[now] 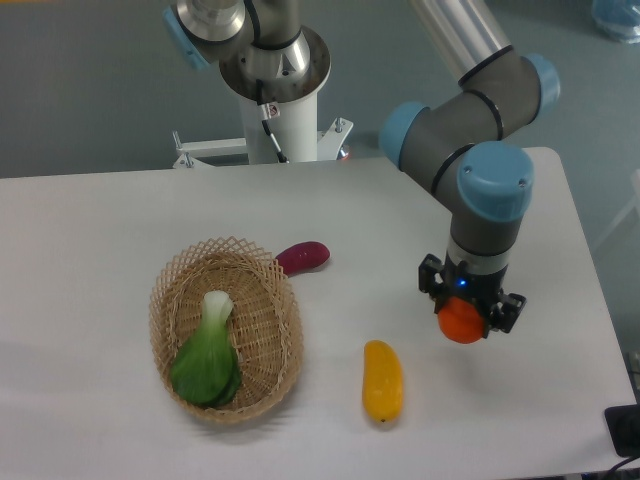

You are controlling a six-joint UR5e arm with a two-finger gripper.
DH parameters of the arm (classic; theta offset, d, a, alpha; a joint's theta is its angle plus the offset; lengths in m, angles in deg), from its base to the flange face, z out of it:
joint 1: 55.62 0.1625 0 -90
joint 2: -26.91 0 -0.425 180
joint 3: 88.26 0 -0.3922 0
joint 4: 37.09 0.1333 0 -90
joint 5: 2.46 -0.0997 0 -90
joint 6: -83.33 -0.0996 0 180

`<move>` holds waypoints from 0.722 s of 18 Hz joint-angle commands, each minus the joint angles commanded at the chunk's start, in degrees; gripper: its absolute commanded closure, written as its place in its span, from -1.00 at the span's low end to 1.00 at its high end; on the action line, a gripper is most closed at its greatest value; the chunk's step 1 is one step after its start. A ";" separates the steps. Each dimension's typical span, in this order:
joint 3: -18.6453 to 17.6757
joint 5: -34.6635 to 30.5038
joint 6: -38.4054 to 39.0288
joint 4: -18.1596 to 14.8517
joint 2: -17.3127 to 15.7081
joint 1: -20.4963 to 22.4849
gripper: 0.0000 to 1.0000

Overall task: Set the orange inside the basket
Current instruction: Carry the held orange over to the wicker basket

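Sitting orange within hand

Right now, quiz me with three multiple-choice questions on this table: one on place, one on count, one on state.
1. Where is the bok choy?
A. in the wicker basket
B. beside the yellow fruit
C. under the arm

2. How many items lie loose on the table, outside the basket?
A. one
B. two
C. four

3. The orange is:
A. in the basket
B. loose on the table
C. at the gripper, between its jaws

Answers: 1 A, its leaves lie inside the rim. 2 B, the yellow fruit and the purple vegetable. 3 C, the jaws flank it.
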 joint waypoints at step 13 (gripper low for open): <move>-2.02 -3.08 13.10 0.97 0.79 -15.03 -0.49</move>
